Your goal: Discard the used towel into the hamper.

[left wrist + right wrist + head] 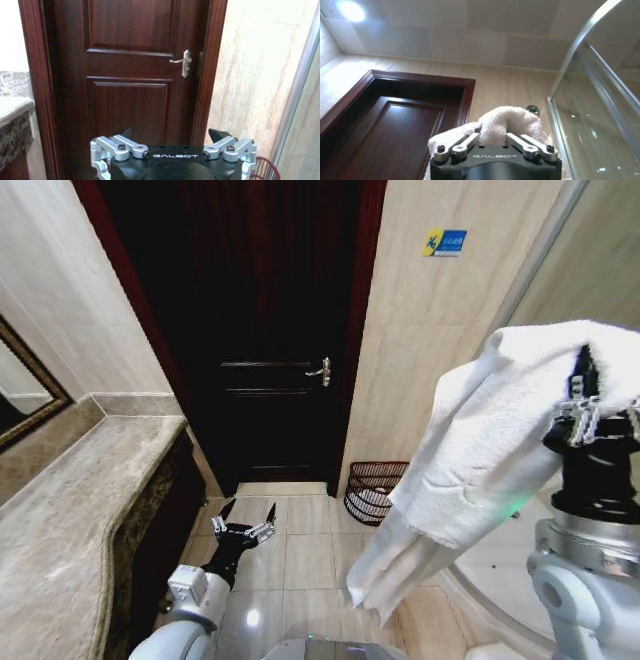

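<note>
While the right gripper [590,405] is hanging raised at the right of the head view, its fingers are pinching a white towel [480,470] between them. In the right wrist view the towel [507,125] is bunching up between the fingers [465,142] and rising past them. From the grip, the cloth is draping over the gripper and trailing down and to the robot's left in long folds, its lowest corner hanging free above the tiled floor [300,550].

Below that gripper and farther from the robot, the hamper [375,492] is standing on the floor against the beige wall [420,330], just beside the frame of the dark wooden door [265,330]. Its rim is partly covered by the hanging towel, and it is sitting well apart from the gripper itself.

Low in the head view, the left gripper [243,528] is hovering over the floor tiles with its fingers spread and nothing between them. Ahead of it, the door with its silver handle [182,62] is facing it, and the hamper's red rim [262,170] is showing beside its right-hand finger. A marble counter [70,500] is running along the left of that gripper.
</note>
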Robot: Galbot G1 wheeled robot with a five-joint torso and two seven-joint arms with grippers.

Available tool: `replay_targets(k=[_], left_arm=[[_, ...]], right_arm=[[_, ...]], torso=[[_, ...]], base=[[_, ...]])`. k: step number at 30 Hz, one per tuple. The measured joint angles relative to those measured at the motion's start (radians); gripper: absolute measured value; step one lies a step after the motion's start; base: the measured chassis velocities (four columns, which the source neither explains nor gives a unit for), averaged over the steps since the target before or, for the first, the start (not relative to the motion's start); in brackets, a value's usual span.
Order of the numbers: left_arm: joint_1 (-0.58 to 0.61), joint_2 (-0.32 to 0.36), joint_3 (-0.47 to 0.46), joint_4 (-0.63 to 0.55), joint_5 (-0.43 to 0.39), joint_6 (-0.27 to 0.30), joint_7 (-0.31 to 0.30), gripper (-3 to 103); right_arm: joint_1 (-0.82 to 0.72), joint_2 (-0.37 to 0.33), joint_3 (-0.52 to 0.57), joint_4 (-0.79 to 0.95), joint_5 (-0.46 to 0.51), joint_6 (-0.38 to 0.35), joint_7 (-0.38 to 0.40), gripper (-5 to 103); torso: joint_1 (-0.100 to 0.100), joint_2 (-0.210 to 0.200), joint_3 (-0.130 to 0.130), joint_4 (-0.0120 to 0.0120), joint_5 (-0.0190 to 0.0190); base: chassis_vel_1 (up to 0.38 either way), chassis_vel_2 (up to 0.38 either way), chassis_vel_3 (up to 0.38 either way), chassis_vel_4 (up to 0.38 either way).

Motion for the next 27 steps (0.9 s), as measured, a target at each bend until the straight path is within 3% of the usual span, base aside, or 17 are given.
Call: replay_targets(k=[13,27], left_arm=[[0.0,0.0,0.0,0.0,0.0,0.0,0.0,100],[0.0,0.0,0.0,0.0,0.0,0.0,0.0,100]], right_arm=[[0.096,-0.085,0.01,-0.004,0.06,-0.008,0.0,9],[0.322,-0.187,-0.032,-0.146,0.128,-0.03,0.009,9]], torso=[[-0.001,0.0,0.0,-0.0003,-0.0001],[-0.001,0.0,0.0,-0.0002,0.0001]], base=[[0.0,0.0,0.0,0.0],[0.0,0.0,0.0,0.0]])
